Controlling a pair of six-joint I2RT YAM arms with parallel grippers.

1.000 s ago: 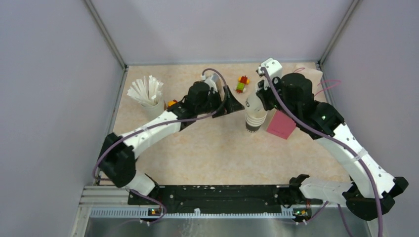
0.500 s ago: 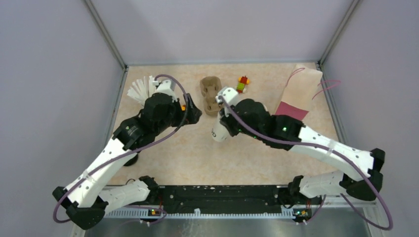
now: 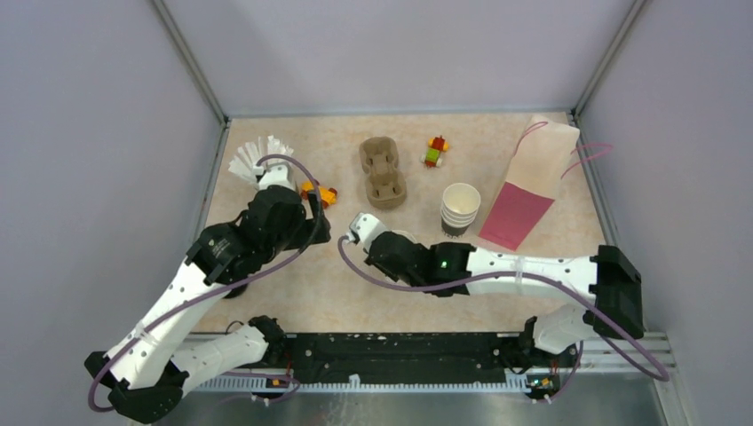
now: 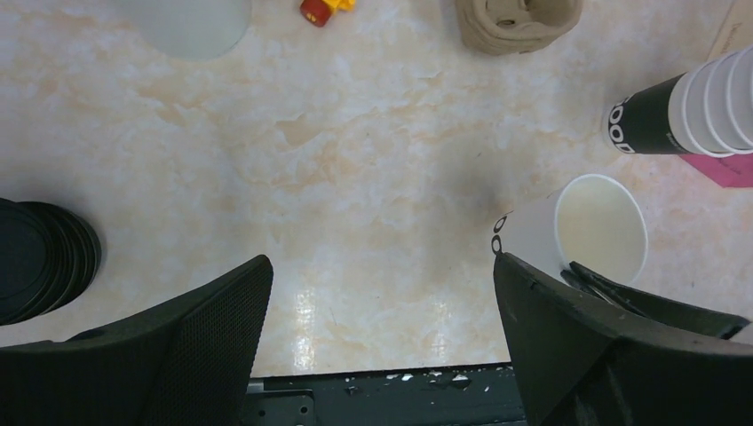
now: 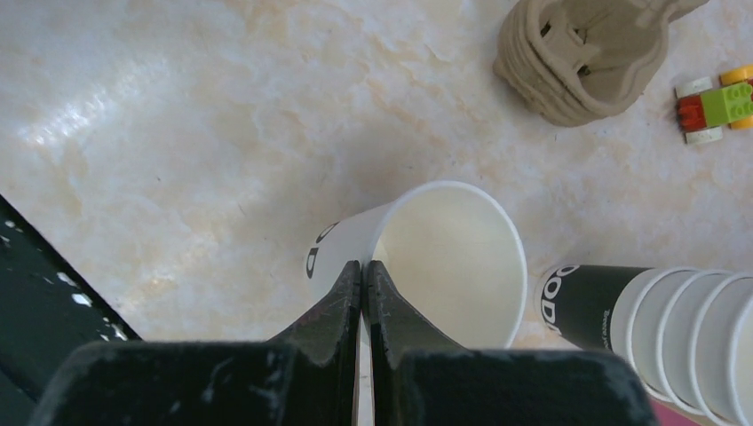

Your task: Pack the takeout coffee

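A single takeout coffee cup [image 5: 444,257], white inside with no lid on it, stands upright with its mouth up. My right gripper [image 5: 364,264] is shut on its near rim, one finger inside and one outside. The same cup [image 4: 595,226] shows at the right of the left wrist view. A stack of nested cups [image 3: 460,209] with a dark band stands to its right. A pile of flat black lids [image 4: 40,262] lies at the left. My left gripper [image 4: 382,266] hangs open over bare table between lids and cup, holding nothing.
A brown pulp cup tray [image 3: 383,170] sits at the back centre. A small brick toy [image 3: 435,151] lies beside it. A beige cup of white sticks [image 3: 257,160] stands back left, an orange toy [image 3: 318,192] near it. A paper bag [image 3: 542,146] lies back right.
My right arm has carried one cup from the stack leftward and toward the near edge. My left arm has drawn back from the table's middle to the left.
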